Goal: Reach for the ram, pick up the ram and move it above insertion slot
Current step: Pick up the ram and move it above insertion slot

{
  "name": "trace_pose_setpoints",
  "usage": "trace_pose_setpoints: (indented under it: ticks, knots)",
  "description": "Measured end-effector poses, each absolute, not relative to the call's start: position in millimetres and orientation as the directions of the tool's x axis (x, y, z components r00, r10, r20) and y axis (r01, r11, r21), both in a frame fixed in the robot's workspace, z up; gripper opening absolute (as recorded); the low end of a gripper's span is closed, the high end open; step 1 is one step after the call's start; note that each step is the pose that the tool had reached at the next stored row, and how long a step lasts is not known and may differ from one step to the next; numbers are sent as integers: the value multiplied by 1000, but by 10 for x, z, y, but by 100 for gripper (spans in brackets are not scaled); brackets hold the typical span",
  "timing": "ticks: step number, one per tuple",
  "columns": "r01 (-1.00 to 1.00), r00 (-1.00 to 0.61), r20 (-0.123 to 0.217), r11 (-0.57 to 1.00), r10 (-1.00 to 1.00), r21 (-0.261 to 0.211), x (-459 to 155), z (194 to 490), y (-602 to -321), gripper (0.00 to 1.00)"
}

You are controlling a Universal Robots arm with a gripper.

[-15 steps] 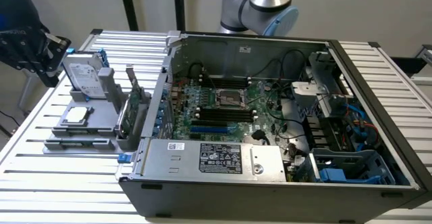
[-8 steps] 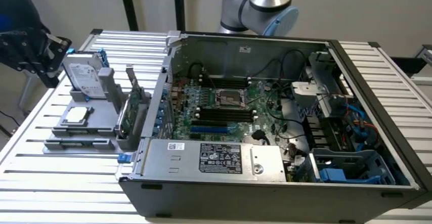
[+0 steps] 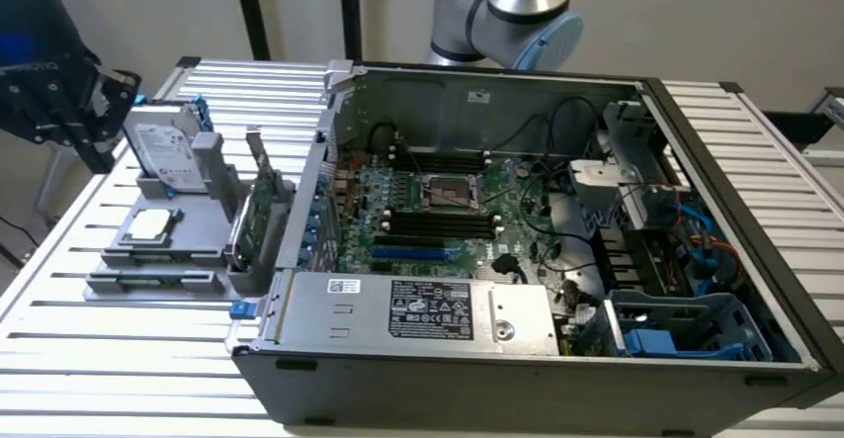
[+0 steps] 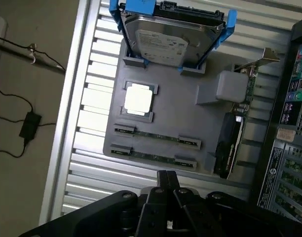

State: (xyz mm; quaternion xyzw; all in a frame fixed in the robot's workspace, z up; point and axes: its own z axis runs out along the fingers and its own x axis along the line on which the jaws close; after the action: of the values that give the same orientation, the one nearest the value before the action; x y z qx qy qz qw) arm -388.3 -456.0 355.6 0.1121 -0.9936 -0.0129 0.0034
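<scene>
By the gray tray (image 4: 190,118), closed empty gripper (image 4: 167,175) near ram (image 4: 152,157), exterior view adding open computer case (image 3: 528,398)

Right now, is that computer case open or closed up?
Open: the computer case has no panel on its upward side, so the motherboard inside is in plain sight.

Ribbed bare-metal table (image 3: 132,379), matt plastic tray (image 4: 180,118), shiny metal hard drive (image 4: 166,42).

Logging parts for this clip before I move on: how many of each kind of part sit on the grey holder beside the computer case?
Hard drive: 1
Processor chip: 1
Ram sticks: 2
Expansion card: 1
Total: 5
</scene>
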Motion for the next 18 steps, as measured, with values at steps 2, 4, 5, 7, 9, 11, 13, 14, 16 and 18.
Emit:
trace_pose_setpoints:
  ticks: [2, 4, 5, 7, 9, 11, 13, 14, 16, 18]
  knots:
    - [-259, -966, 4, 966, -259, 26, -3882, 3551, -4561, 11]
    - [-293, -956, 4, 956, -294, 26, -3882, 3545, -4561, 11]
    - [-310, -951, 4, 950, -311, 26, -3883, 3544, -4560, 11]
    - [-345, -939, 4, 938, -345, 26, -3883, 3538, -4560, 11]
    - [-378, -926, 4, 925, -379, 26, -3883, 3533, -4560, 11]
    - [-412, -911, 4, 911, -413, 26, -3883, 3529, -4560, 11]
    - [-445, -895, 4, 895, -445, 26, -3883, 3523, -4560, 11]
    - [-461, -887, 4, 887, -461, 26, -3882, 3521, -4560, 11]
    - [-493, -870, 4, 870, -493, 26, -3883, 3516, -4560, 11]
    - [-525, -851, 4, 851, -525, 26, -3882, 3512, -4560, 11]
